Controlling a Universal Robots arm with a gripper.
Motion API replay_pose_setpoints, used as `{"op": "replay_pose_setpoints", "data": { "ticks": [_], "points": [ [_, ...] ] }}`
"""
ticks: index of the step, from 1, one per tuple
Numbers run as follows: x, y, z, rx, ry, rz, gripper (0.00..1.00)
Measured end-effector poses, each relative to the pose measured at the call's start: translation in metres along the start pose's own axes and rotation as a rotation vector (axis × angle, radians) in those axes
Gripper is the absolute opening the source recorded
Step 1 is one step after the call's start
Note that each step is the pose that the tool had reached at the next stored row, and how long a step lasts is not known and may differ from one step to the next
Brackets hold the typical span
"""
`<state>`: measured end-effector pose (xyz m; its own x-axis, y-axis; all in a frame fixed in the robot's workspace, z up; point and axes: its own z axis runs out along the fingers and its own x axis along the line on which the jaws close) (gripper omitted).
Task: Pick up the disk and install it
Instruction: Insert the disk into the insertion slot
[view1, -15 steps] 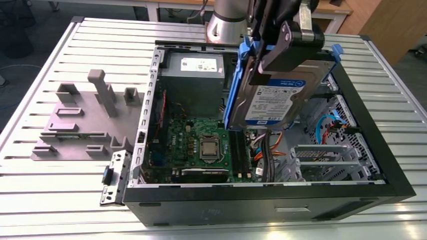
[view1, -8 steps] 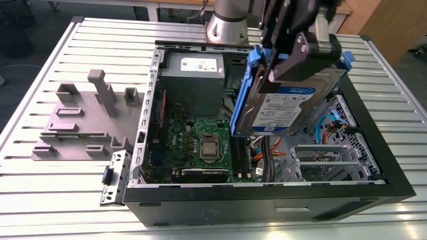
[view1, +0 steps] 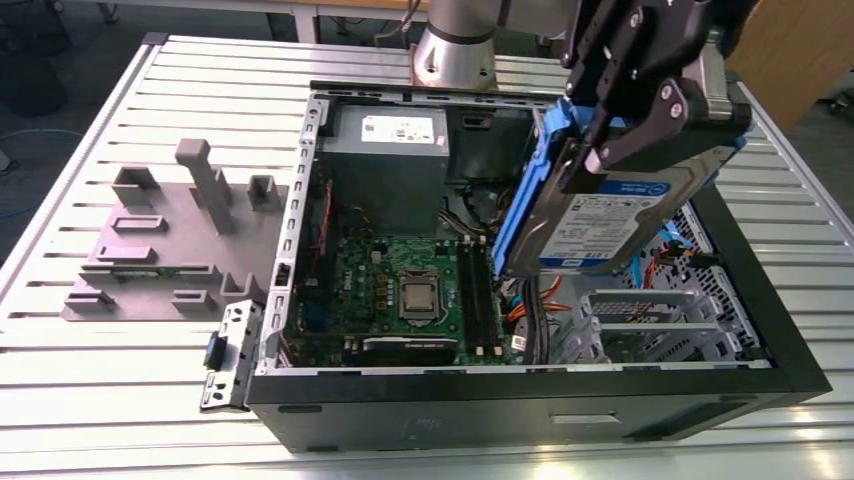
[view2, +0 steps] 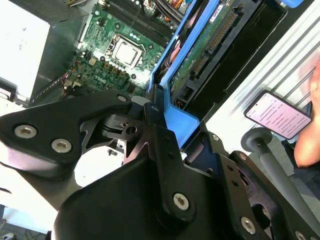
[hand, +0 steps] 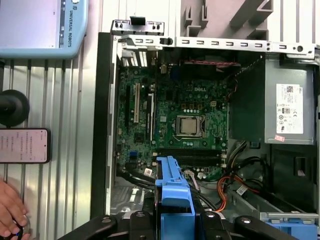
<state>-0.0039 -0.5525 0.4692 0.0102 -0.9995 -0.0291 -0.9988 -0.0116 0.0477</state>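
**Over the open computer case, the disk hangs in the gripper's clench**

In the exterior view, the gripper (view1: 638, 125) is clamped on the disk (view1: 603, 215), its black fingers pressing the upper part of the drive from both faces. The disk stands steeply on edge, with the label face turned toward the exterior camera and the blue carrier running along its edges. Its lower end hangs over the inside of the computer case (view1: 534, 405), between the motherboard (view1: 400, 285) and the metal drive cage (view1: 654, 320). The grey slotted holder (view1: 160, 250) lies on the slatted table (view1: 94, 400), just beside the case on the exterior view's left.

In the second wrist view, the gripper (view2: 150, 122) pinches the blue carrier's handle end, and the disk (view2: 200, 55) stretches away from it, showing its narrow edge. Beyond the case's wall, a phone (view2: 277, 115) lies on the table near a person's hand (view2: 310, 125).

In the first wrist view, the blue handle end of the disk (hand: 174, 192) juts out from between the fingers of the gripper (hand: 175, 222), over the near edge of the motherboard. The power supply (hand: 290, 110) sits in a corner of the case.
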Motion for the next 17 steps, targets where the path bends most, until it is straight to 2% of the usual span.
{"op": "replay_pose_setpoints", "data": {
  "ticks": [5,17],
  "points": [
    [0.0059,-0.0033,0.0018,0.0001,-0.0001,0.000,0.37],
    [0.0062,-0.0037,0.0023,0.0001,-0.0001,0.000,0.37]
  ]
}}
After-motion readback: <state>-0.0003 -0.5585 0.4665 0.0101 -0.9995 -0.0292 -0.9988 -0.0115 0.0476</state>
